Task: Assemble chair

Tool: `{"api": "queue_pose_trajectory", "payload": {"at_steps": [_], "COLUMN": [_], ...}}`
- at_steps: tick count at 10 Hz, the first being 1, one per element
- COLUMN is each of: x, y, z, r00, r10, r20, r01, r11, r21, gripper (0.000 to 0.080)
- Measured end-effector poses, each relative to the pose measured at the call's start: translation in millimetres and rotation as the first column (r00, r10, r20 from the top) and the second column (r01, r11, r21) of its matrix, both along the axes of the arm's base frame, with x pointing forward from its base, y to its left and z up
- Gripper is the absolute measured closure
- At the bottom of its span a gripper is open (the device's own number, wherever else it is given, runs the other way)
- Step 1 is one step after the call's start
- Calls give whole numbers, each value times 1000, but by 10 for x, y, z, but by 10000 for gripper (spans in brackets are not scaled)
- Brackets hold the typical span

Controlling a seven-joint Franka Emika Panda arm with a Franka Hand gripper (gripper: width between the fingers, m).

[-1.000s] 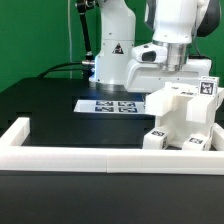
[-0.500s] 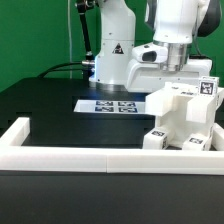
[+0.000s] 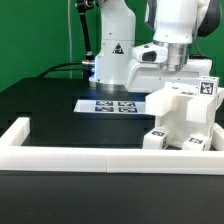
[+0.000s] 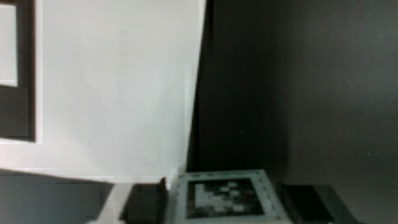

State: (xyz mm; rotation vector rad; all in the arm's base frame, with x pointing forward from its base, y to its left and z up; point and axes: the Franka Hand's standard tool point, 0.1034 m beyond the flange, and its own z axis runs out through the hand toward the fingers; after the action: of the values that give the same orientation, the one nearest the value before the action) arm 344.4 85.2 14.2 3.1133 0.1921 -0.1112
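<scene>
The partly joined white chair point(image 3: 186, 122) stands at the exterior view's right, stepped and blocky, with tags on its top and front. My gripper point(image 3: 178, 80) hangs straight down behind it, and the chair hides the fingertips. In the wrist view my gripper point(image 4: 224, 203) has its dark fingers point(image 4: 143, 204) pressed against both sides of a tagged white chair part point(image 4: 224, 192). The white marker board point(image 4: 107, 90) lies beyond it.
The marker board point(image 3: 108, 105) lies flat on the black table in front of the arm's base. A long white border rail point(image 3: 90, 160) runs along the front edge, with a short raised end point(image 3: 14, 133) at the exterior view's left.
</scene>
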Motion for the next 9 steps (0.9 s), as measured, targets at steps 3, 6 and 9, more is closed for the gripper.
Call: {"api": "queue_pose_trajectory", "payload": {"at_steps": [3, 6, 9], "x": [21, 161, 625], "y": [-121, -183, -285], "z": [225, 563, 817], "r00": [1000, 1000, 999], "r10": [-10, -9, 42], "r20": [-6, -25, 26], "r01": [10, 10, -44], "r11": [1000, 998, 996], "r21": [24, 66, 79], "gripper": [511, 509, 509]}}
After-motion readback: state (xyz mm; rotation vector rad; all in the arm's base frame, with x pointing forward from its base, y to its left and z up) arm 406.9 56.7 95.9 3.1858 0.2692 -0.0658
